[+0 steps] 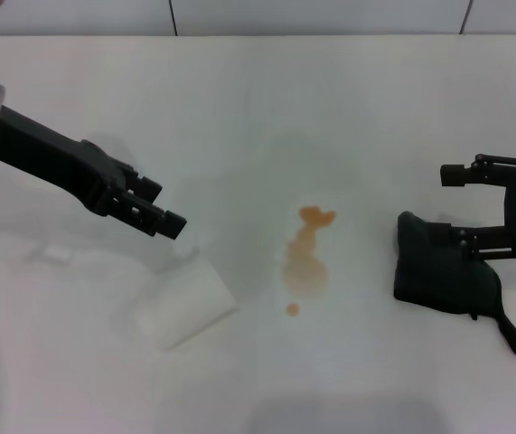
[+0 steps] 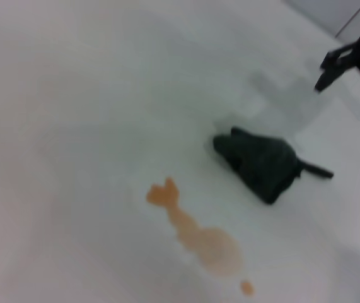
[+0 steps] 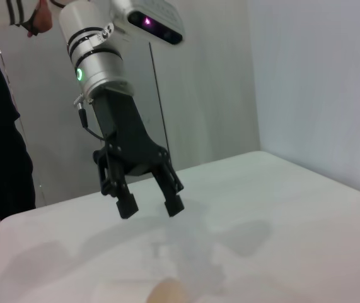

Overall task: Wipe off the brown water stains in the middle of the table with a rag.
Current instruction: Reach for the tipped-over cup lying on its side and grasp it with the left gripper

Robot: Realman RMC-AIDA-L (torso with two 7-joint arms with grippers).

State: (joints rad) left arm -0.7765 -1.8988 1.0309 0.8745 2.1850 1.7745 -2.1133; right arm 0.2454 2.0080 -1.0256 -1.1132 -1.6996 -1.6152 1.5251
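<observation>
The brown water stains (image 1: 305,262) are an orange-brown chain with one small droplet in the middle of the white table (image 1: 258,108). They also show in the left wrist view (image 2: 200,238). The dark rag (image 1: 443,271) lies crumpled to their right, its thin tail pointing toward the front; it also shows in the left wrist view (image 2: 261,161). My right gripper (image 1: 461,210) is open at the rag. One finger is over the cloth and the other is beyond its far edge. My left gripper (image 1: 164,208) is open and empty, left of the stains; the right wrist view (image 3: 150,205) shows its spread fingers.
A translucent white cup (image 1: 185,309) lies on its side on the table just below my left gripper. A wall runs behind the table's far edge. A person in dark clothes (image 3: 0,139) stands beyond the table in the right wrist view.
</observation>
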